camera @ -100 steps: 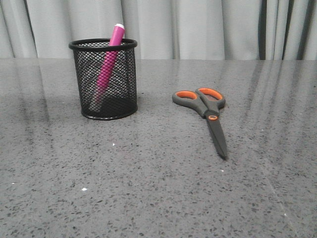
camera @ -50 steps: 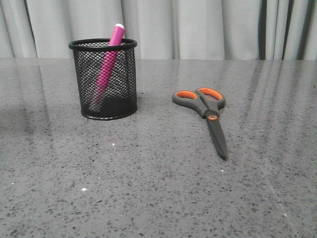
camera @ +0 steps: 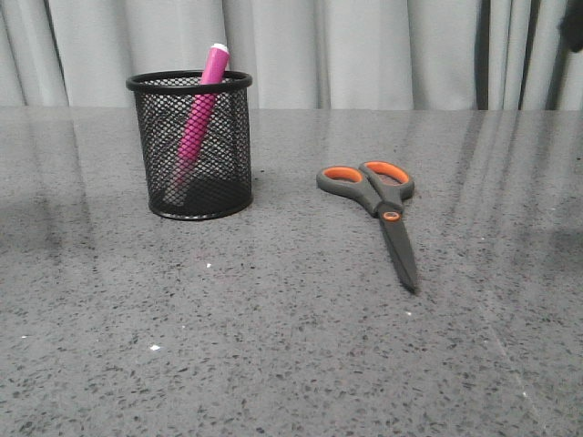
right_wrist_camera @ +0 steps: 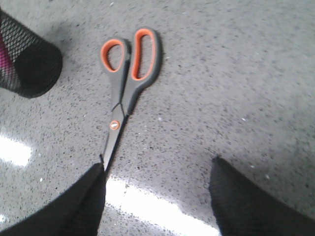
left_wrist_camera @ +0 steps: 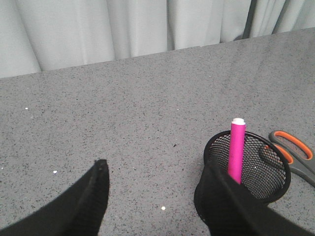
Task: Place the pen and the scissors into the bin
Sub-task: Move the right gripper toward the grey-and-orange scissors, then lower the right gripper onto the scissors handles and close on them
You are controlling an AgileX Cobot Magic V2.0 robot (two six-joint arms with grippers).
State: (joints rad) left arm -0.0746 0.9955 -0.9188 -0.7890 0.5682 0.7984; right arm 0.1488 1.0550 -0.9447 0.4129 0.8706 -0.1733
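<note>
The black mesh bin [camera: 192, 146] stands upright at the table's back left. The pink pen [camera: 199, 112] leans inside it, white tip above the rim. The scissors [camera: 381, 205] lie flat and closed to the bin's right, orange-lined handles far, blades pointing toward me. In the left wrist view my left gripper [left_wrist_camera: 156, 164] is open and empty beside the bin [left_wrist_camera: 261, 169] and pen [left_wrist_camera: 236, 150]; one finger overlaps the bin's wall. In the right wrist view my right gripper [right_wrist_camera: 157, 163] is open and empty above the table, one finger near the blade tip of the scissors [right_wrist_camera: 123, 93].
The grey speckled table [camera: 273, 346] runs back to a grey curtain [camera: 364, 45]. A dark shape [camera: 574, 32] shows at the front view's top right corner. The bin [right_wrist_camera: 29, 64] also shows at the right wrist view's edge.
The bin, pen and scissors have not moved. A dark shape has appeared at the top right corner of the front view.
</note>
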